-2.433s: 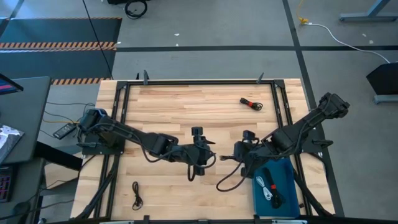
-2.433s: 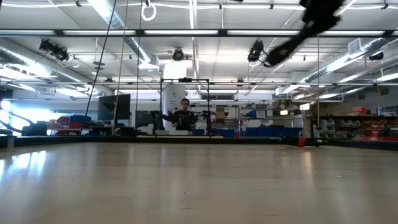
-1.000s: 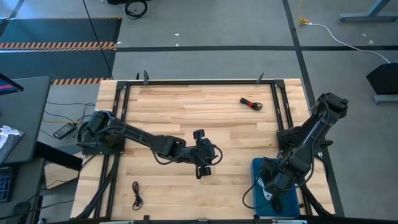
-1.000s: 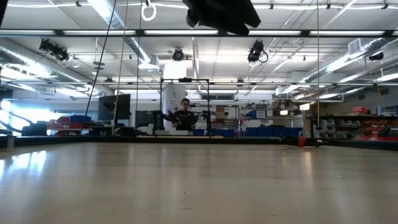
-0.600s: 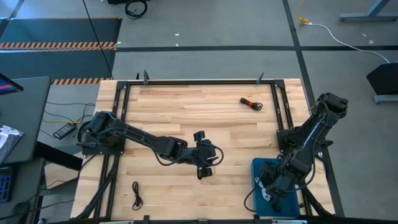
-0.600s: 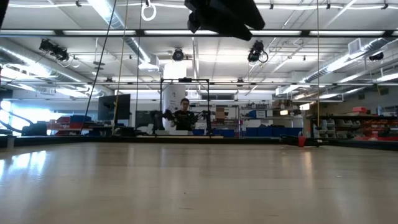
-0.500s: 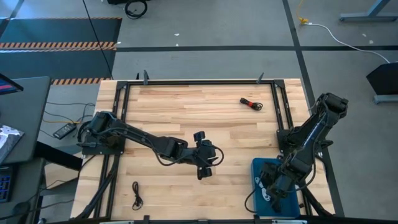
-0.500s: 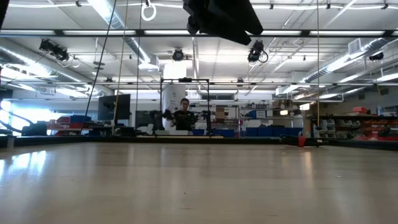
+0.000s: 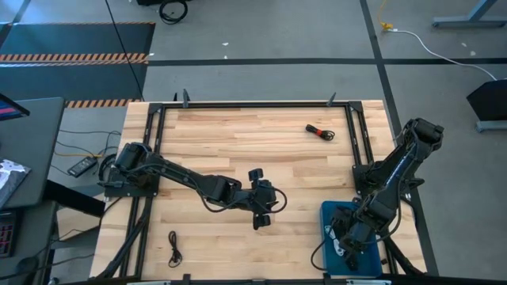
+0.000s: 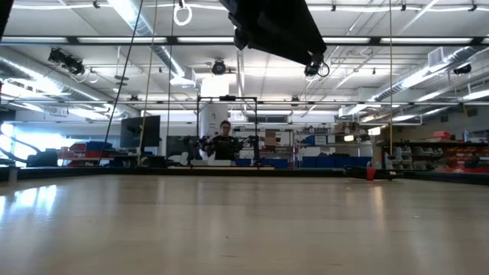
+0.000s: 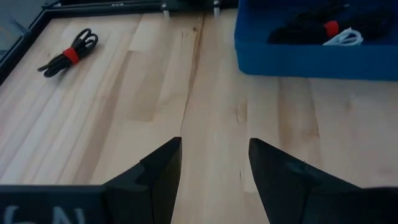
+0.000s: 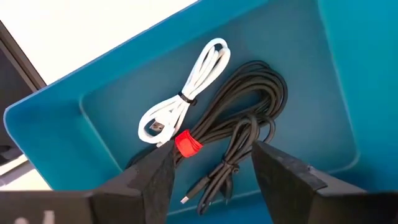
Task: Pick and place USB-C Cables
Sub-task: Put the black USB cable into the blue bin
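Observation:
My right gripper (image 12: 211, 163) hangs open over the blue tray (image 12: 336, 74) at the table's near right (image 9: 326, 209). Below its fingers, a black cable bundle with a red band (image 12: 249, 118) and a white cable bundle (image 12: 186, 93) lie on the tray floor. My left gripper (image 11: 214, 162) is open over bare wood near the table's middle (image 9: 274, 203), pointing toward the tray (image 11: 298, 56). Another black bundle with a red band (image 9: 320, 132) lies at the far right of the table. A thin black cable (image 9: 173, 247) lies at the near left.
A black frame (image 9: 238, 104) runs along the table's edges. In the low view only a dark part of an arm (image 10: 275, 27) shows at the top, and a person (image 10: 224, 141) stands far off in the room. Bare wood lies between the two grippers.
My left gripper has drifted a little toward the table's near edge, and its dark shape has grown in the low view. My right arm has moved over the blue tray.

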Motion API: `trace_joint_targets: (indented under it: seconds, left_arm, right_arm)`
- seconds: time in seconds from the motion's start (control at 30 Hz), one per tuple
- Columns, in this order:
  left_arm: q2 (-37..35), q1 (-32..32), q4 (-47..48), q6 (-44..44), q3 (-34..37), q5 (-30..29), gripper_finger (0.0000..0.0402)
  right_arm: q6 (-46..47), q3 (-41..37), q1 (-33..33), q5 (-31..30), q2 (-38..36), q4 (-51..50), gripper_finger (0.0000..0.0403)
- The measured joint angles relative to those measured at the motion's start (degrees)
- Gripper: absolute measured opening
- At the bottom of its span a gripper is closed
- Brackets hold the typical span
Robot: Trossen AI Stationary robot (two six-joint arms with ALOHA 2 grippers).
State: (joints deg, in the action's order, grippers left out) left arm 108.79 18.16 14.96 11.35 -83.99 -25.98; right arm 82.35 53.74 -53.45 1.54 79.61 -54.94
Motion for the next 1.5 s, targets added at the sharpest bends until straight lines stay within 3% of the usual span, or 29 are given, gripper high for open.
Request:
trace_joint_targets:
  seconds: [0.27, 0.57, 1.1, 1.37, 1.5]
  left_arm:
    - [0.0, 0.05, -0.57, -0.07, 0.0, -0.07, 0.0194]
    - [0.0, 0.05, -0.59, -0.13, 0.0, 0.27, 0.0194]
    - [0.0, -0.01, -0.05, -4.45, 0.0, 0.35, 0.0186]
    - [0.0, 0.01, 0.83, -4.22, 0.0, 0.35, 0.0173]
    - [0.0, 0.01, 0.66, -4.1, 0.0, 0.37, 0.0172]
  right_arm:
    - [0.0, 1.35, 0.0, 2.32, 0.0, -0.75, 0.0209]
    - [-1.44, 5.22, 0.0, -3.99, -0.07, -2.1, 0.0208]
    - [0.15, 5.22, 0.02, -2.08, -1.42, -2.23, 0.0208]
    - [-0.03, 5.22, 0.64, -9.98, -4.22, -2.97, 0.0208]
    - [-3.51, 5.22, 1.61, -18.24, -4.27, -4.0, 0.0208]
